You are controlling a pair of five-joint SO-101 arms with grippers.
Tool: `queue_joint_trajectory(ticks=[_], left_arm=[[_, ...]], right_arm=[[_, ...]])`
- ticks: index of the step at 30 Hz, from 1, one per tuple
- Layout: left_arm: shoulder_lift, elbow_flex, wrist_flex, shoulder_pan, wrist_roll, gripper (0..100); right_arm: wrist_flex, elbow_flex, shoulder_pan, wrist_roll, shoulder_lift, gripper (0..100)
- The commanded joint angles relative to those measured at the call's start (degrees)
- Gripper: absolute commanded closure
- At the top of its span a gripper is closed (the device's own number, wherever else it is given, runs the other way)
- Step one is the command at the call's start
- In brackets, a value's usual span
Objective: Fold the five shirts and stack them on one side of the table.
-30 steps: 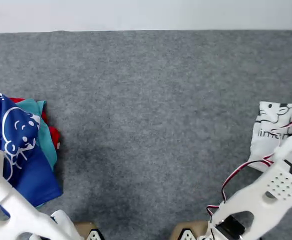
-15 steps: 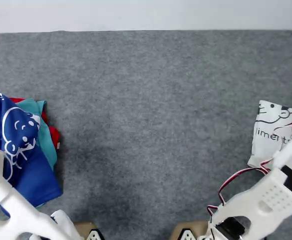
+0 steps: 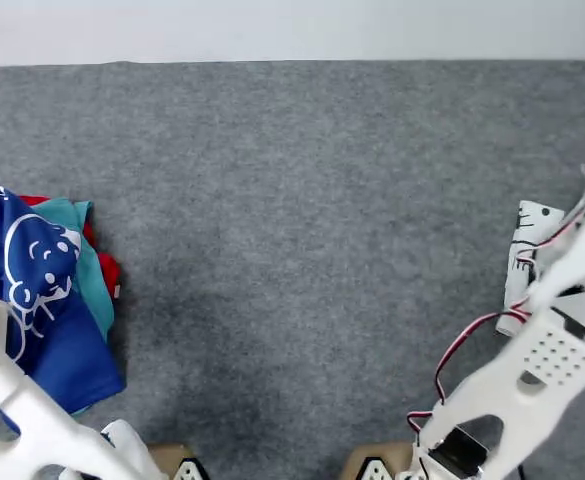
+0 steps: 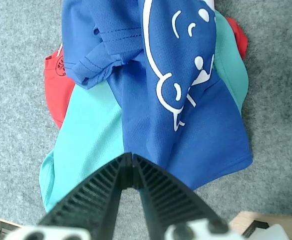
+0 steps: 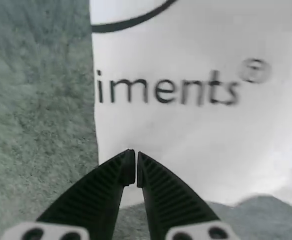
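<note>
one blue mesh shirt with white print [image 4: 195, 125] tops one teal shirt [image 4: 86, 140] and one red shirt [image 4: 56, 95]; one white lettered shirt [image 5: 185, 140] lies well apart from the blue. left end effector [image 4: 132, 158] and right end effector [image 5: 136, 154]: both pressed together.

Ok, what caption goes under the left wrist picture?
Left gripper, shut, over a blue shirt lying on a teal shirt and a red shirt.

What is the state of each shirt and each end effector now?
blue shirt: loosely folded, topmost.
teal shirt: under it, partly covered.
red shirt: lowest, mostly covered.
white shirt: flat, apart from the others.
left end effector: shut above blue shirt.
right end effector: shut above white shirt.
</note>
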Motion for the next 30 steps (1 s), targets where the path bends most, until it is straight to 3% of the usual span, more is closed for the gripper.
queue_joint_trajectory(ticks=[1, 9, 19, 30], left_arm=[[-1.23, -0.13, -0.7, 0.0, -0.26, 99], [-1.23, -0.04, -0.7, 0.0, -0.26, 99], [-1.23, -0.13, -0.7, 0.26, -0.18, 99], [-0.7, -0.04, -1.05, 0.35, 3.16, 99]], right_arm=[[2.42, 1.41, -1.89, -0.79, 0.66, 99.0], [2.33, 5.8, -2.86, -0.79, -0.75, 99.0], [2.51, 8.62, -2.95, -0.7, -20.7, 99.0], [2.42, 35.6, -5.49, -0.7, -49.89, 99.0]])
